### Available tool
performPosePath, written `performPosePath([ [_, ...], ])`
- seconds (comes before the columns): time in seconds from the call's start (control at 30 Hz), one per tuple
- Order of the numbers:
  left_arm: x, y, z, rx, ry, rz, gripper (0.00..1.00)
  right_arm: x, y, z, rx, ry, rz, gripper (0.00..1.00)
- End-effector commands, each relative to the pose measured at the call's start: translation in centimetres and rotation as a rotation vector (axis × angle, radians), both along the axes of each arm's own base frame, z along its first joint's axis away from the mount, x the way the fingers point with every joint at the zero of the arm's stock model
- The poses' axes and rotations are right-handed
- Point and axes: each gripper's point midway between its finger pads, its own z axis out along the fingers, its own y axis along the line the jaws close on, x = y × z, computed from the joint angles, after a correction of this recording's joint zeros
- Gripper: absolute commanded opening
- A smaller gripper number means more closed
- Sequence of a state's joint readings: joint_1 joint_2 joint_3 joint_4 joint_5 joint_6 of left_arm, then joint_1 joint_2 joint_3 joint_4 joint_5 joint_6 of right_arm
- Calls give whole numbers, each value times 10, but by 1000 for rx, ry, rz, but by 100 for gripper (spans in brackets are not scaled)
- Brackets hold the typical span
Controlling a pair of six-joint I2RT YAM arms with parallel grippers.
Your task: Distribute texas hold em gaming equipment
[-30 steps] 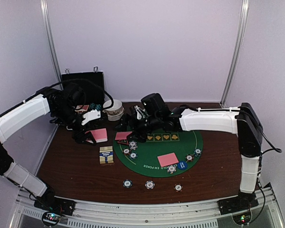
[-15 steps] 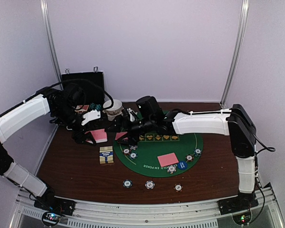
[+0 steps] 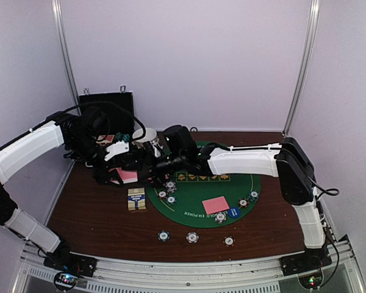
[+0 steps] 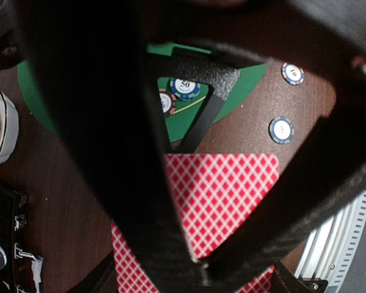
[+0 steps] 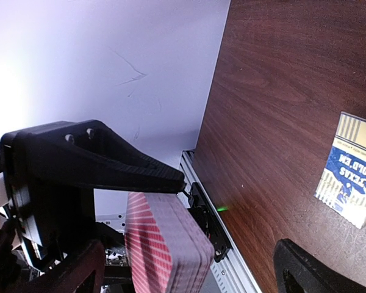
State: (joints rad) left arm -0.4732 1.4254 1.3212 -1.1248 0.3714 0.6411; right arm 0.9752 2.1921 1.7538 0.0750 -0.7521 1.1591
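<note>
Plainly backs-up, pink-backed cards [image 4: 222, 195] in left gripper [image 3: 117, 176]; long axis unclear.

Left arm: bent inward, black two-finger left gripper [image 3: 117, 175] clamped on pink-backed card deck [image 4: 219, 195].
Right arm: stretched leftward, black right gripper [image 3: 143, 166] with jaws apart.

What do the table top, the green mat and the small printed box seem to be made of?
Table top: wood or a wood-look laminate; dark brown with visible grain lines and a slight sheen.
Green mat: probably felt; matte, with printed markings.
Small printed box: likely cardboard; flat printed faces and sharp folded edges.
</note>
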Motion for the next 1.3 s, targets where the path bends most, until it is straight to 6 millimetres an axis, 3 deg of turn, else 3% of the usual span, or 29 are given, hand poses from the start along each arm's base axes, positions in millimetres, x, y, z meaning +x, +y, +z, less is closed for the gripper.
performPosePath([
  [0.0, 7, -9, 15, -41, -41, -12, 0, -8, 14, 8, 45, 16, 47, 100],
  [0.3, 6, -9, 16, -44, -41, -13, 0, -3, 20, -6, 39, 48, 45, 91],
  [0.53, 6, -9, 17, -46, -44, -13, 0, 11, 3, -23, 19, 76, -7, 78],
  [0.83, 6, -8, 18, -44, -49, -12, 0, 15, -16, -26, -21, 53, -22, 59],
  [1.07, 4, -8, 16, -42, -46, -12, 0, 15, -25, -12, -17, 29, -19, 50],
  [1.27, 5, -8, 15, -39, -46, -12, 0, 12, -30, 16, 24, -1, -12, 48],
])
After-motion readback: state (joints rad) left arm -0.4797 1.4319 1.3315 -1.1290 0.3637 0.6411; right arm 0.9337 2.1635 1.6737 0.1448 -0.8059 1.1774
